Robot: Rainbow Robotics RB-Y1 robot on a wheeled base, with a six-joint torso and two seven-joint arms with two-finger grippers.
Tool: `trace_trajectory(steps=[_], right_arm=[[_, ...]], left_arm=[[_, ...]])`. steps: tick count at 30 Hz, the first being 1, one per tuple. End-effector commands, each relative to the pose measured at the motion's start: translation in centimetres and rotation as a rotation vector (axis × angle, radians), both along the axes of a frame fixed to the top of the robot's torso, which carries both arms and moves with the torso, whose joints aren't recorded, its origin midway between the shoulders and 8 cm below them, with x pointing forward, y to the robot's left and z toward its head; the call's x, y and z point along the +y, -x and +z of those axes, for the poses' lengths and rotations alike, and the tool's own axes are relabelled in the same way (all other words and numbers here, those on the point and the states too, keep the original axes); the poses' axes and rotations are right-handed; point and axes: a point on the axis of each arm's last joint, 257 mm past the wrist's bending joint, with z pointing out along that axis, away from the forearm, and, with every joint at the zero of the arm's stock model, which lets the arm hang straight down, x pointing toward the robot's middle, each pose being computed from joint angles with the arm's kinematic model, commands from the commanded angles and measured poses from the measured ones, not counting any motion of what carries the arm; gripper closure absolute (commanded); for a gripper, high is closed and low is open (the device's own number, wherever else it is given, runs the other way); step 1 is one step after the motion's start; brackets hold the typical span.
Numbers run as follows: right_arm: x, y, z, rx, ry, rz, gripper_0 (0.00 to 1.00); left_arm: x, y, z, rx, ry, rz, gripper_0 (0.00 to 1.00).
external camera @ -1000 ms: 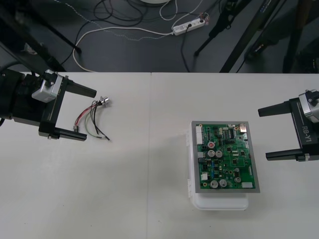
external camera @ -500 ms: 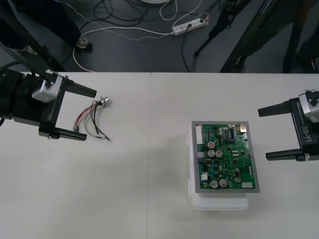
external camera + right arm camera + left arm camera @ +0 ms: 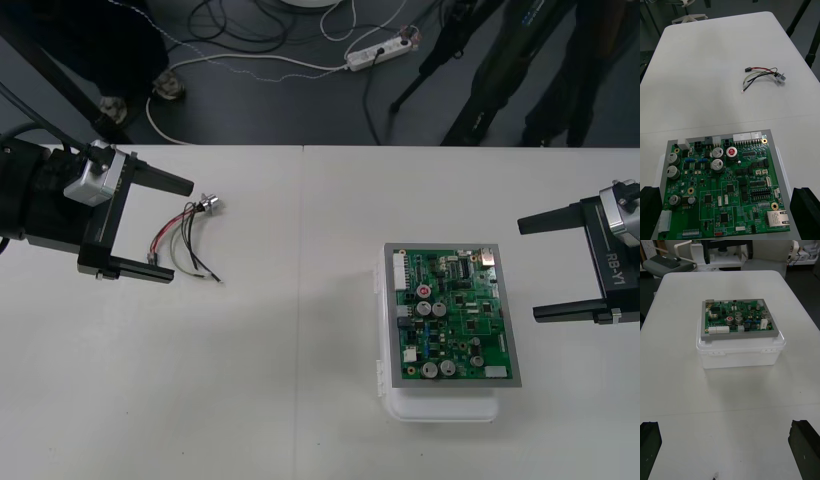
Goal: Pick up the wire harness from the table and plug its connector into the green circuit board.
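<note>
Okay, thin-wired harness (image 3: 185,222) lies near worktop's (image 3: 300,400) far-left corner by gaping, empty left gripper (image 3: 180,231). Right gripper (image 3: 528,270) likewise, beside flat green board (image 3: 452,315)

Matt pale table (image 3: 250,380), glossy green circuit board (image 3: 452,322), white plastic base (image 3: 440,408)

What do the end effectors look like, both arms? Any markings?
Both are black: a boxy body with two long, straight, thin fingers. The left end effector carries a silver-grey block on top. The right end effector has a similar silver block and white RB-Y1 lettering on its side.
</note>
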Motion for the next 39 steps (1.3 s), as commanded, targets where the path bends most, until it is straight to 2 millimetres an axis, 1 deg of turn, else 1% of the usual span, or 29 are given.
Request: trace_trajectory(steps=[1, 39], right_arm=[[0.50, -0.43, 1.60, -0.031, -0.003, -0.003, 0.00], [0.50, -0.43, 1.60, -0.031, -0.003, -0.003, 0.00]], left_arm=[[-0.22, 1.16, -1.07, 0.017, -0.017, -0.038, 0.00], [-0.22, 1.16, -1.07, 0.017, -0.017, -0.038, 0.00]])
